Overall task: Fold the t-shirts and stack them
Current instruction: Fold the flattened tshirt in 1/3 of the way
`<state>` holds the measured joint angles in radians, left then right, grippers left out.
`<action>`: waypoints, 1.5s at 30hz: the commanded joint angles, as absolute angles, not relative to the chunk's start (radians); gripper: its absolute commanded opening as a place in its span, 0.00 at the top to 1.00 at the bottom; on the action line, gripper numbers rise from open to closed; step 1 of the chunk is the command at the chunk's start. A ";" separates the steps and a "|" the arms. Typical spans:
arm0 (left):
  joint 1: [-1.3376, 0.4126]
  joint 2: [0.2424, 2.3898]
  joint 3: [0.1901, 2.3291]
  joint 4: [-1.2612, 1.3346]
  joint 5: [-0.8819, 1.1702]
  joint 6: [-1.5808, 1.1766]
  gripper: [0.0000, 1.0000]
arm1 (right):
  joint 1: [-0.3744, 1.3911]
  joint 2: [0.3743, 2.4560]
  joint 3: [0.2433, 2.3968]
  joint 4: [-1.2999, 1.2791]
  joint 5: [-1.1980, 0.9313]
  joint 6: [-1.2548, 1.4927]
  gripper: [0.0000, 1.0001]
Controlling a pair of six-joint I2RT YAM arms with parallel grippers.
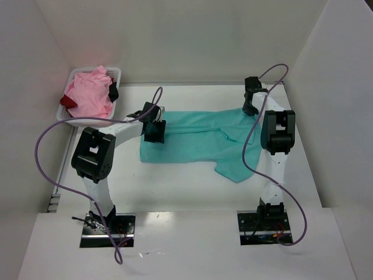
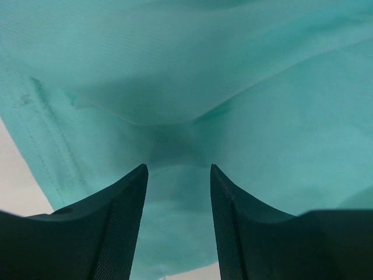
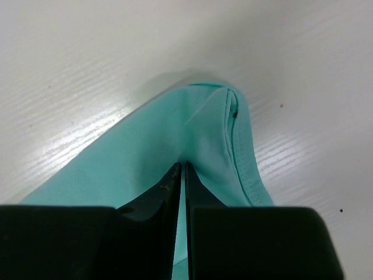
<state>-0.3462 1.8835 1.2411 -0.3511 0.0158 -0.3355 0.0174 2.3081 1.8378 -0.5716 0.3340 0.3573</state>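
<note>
I have the teal t-shirt (image 1: 192,137) spread mid-tabletop (image 1: 175,181), my right gripper (image 3: 185,166) pinching its edge toward the far right corner, my left gripper (image 2: 178,169) spread over its left end. The pink t-shirt (image 1: 87,96) and dark red t-shirt (image 1: 68,102) sit in the basket (image 1: 116,73) at the far left corner; the teal one's far side is folded over, nothing yet stacked

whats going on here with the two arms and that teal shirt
Two arms are working on a teal cloth t-shirt laid out on the white table. The right gripper is pinched shut on its far right edge. The left gripper sits over its left end, jaws apart, cloth puckered between them but not clamped. A light pink t-shirt and a dark red t-shirt lie bunched in the white plastic lattice basket, far left.
</note>
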 commanded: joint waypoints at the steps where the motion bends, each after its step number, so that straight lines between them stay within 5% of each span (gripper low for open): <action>1: -0.359 1.861 1.238 -0.371 0.038 -0.319 0.45 | 0.026 2.362 1.894 -0.611 0.344 0.350 0.89; 10: -0.359 1.850 1.299 -0.380 -0.024 -0.342 0.44 | -0.005 2.297 1.907 -0.591 0.270 0.341 0.89; 16: -0.281 1.809 1.381 -0.355 -0.049 -0.448 0.33 | -0.005 2.004 1.691 -0.424 0.115 0.339 0.87; 22: -0.216 1.844 1.350 -0.236 -0.078 -0.541 0.36 | 0.015 1.859 1.504 -0.399 0.098 0.348 0.87; 34: -0.198 1.948 1.373 -0.213 0.006 -0.600 0.44 | 0.046 1.786 1.319 -0.359 0.037 0.357 0.86; 45: -0.198 1.842 1.178 -0.192 0.041 -0.618 0.36 | 0.152 1.845 1.353 -0.311 -0.050 0.368 0.86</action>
